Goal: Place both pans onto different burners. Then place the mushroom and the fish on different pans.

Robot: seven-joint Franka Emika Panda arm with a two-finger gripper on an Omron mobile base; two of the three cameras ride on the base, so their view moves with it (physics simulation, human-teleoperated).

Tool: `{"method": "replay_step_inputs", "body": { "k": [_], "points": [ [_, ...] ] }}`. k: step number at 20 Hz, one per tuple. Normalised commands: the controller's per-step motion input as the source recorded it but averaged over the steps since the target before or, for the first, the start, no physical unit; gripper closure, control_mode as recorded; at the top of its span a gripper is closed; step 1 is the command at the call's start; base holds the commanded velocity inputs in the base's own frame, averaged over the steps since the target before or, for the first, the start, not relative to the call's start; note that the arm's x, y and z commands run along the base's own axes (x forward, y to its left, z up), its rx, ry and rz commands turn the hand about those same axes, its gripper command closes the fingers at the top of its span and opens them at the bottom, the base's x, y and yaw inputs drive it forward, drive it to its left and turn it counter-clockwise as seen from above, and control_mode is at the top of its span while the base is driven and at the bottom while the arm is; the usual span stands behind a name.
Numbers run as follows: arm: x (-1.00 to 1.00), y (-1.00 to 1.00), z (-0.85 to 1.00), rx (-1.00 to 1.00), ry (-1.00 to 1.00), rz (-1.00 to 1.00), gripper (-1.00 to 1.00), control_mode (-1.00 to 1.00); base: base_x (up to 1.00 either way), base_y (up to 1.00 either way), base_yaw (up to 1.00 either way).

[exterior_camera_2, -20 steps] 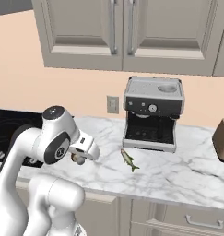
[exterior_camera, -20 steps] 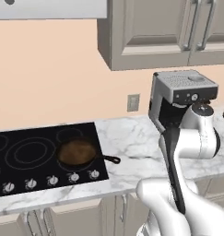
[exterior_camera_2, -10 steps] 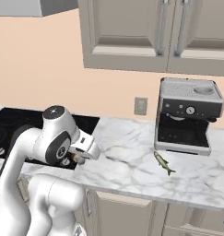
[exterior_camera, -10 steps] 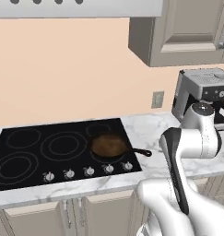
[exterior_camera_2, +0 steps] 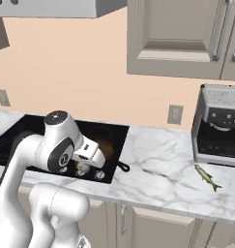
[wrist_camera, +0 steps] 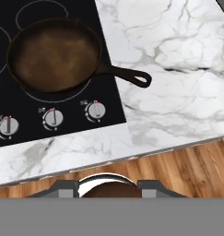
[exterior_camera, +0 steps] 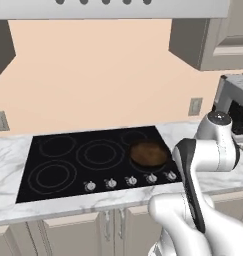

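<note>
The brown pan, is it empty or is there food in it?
Empty. The brown pan sits on the cooktop with only its bare rusty inside showing.

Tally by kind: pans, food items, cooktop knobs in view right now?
pan: 1
fish: 1
mushroom: 1
cooktop knobs: 5
Total: 8

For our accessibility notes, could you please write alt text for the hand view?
A rusty-brown pan sits on a burner of the black cooktop, its black handle reaching over the marble counter. Three silver knobs line the cooktop's front edge, with wooden floor beyond.
</note>
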Motion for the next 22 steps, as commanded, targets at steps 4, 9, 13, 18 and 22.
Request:
{"method": "replay_step_inputs", "body": {
  "k": [4, 9, 13, 18, 22],
  "points": [
    [0.00, 0.00, 0.00, 0.00, 0.00, 0.00, 1.00, 1.00, 0.18, 0.46, -0.01],
    [0.00, 0.00, 0.00, 0.00, 0.00, 0.00, 1.00, 1.00, 0.22, 0.24, -0.01],
    [0.00, 0.00, 0.00, 0.00, 0.00, 0.00, 1.00, 1.00, 0.35, 0.03, -0.05],
    [0.00, 0.00, 0.00, 0.00, 0.00, 0.00, 1.00, 1.00, 0.33, 0.10, -0.05],
    [0.00, 0.00, 0.00, 0.00, 0.00, 0.00, 1.00, 1.00, 0.31, 0.17, -0.02]
  ]
}}
